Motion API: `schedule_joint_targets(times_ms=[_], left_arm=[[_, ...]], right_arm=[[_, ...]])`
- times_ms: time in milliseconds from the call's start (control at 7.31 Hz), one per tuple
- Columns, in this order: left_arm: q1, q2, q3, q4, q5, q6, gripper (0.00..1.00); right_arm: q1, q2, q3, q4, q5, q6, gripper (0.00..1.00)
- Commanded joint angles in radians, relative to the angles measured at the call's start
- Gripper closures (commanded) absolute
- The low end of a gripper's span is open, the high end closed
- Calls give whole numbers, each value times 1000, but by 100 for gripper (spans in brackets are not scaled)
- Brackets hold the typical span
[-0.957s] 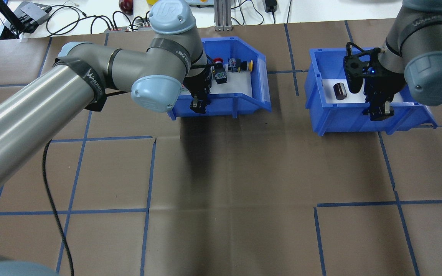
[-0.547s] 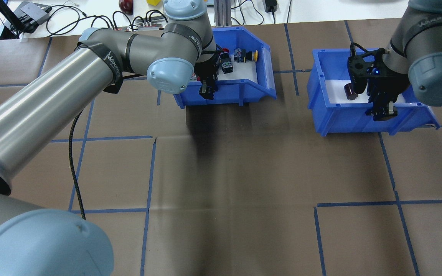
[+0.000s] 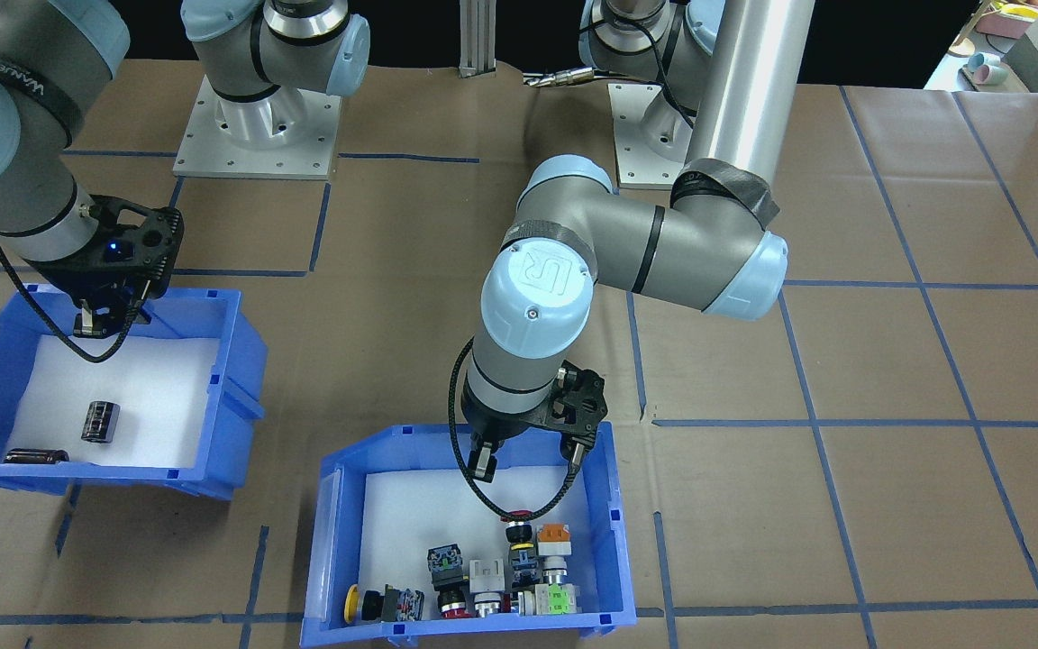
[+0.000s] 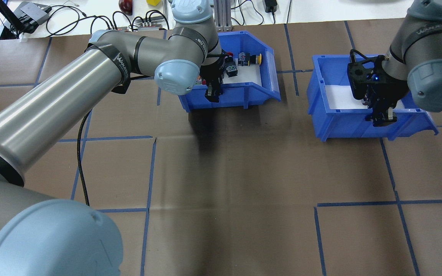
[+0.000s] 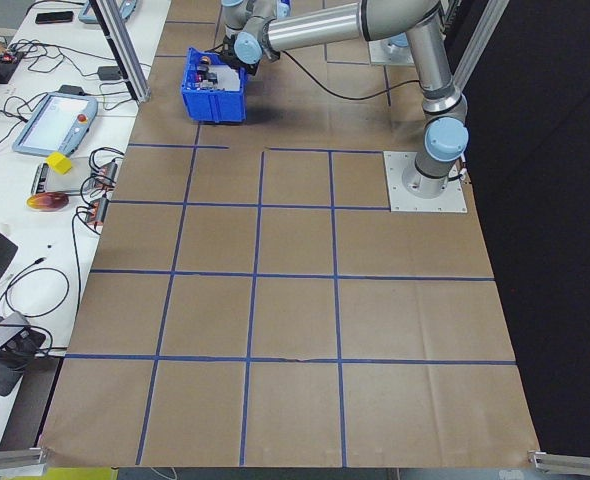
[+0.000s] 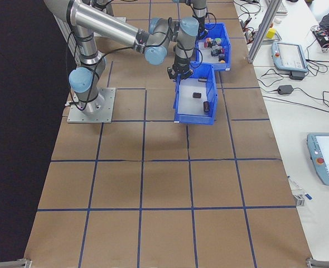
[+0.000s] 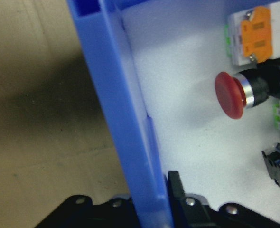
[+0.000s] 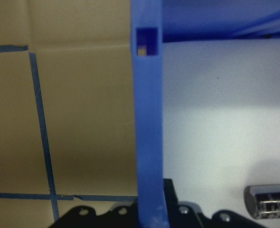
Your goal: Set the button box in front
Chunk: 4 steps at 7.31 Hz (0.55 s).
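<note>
The button box [image 4: 244, 97] is a blue bin with a white foam floor, standing near the table's far edge. Red [image 7: 230, 95], orange [image 7: 256, 33] and yellow push buttons lie against its far wall. My left gripper [image 4: 212, 95] is shut on the box's near wall [image 7: 147, 190], one finger inside and one outside; the front-facing view shows this gripper [image 3: 528, 443] over that wall. The button box [image 3: 614, 550] sits close to the camera there. My right gripper [image 4: 381, 117] is shut on the near wall of the capacitor bin [image 4: 343, 124], with a dark capacitor [image 8: 268, 202] on its foam.
An aluminium post [image 4: 221, 15] and a bench with cables [image 4: 67, 17] and tablets [image 6: 290, 56] lie just beyond the button box. A second capacitor [image 3: 37, 456] lies in the other bin. The brown table with blue tape lines [image 4: 150, 172] stretches toward the robot.
The left arm has stretched out and carried the button box away from the robot and slightly right, up to the far table edge. The right gripper and its bin have barely shifted.
</note>
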Motion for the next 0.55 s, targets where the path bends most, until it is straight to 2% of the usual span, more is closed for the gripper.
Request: schedule_joint_targets(times_ms=[0,137,274,410], left_arm=[[-2,4,-3,0,9,-2,77],[-2,24,-10,-21,12,-2,24],[-2,17,-10,-17,32,-43,1],[-2,33,-12,-31,31,-51,2]], right_arm=[[-1,0,4,-2,2,0,91],[-1,0,4,-2,0,0,91],[1,0,5,-2,2,0,91],[1,-2,5,-2,2,3,91]])
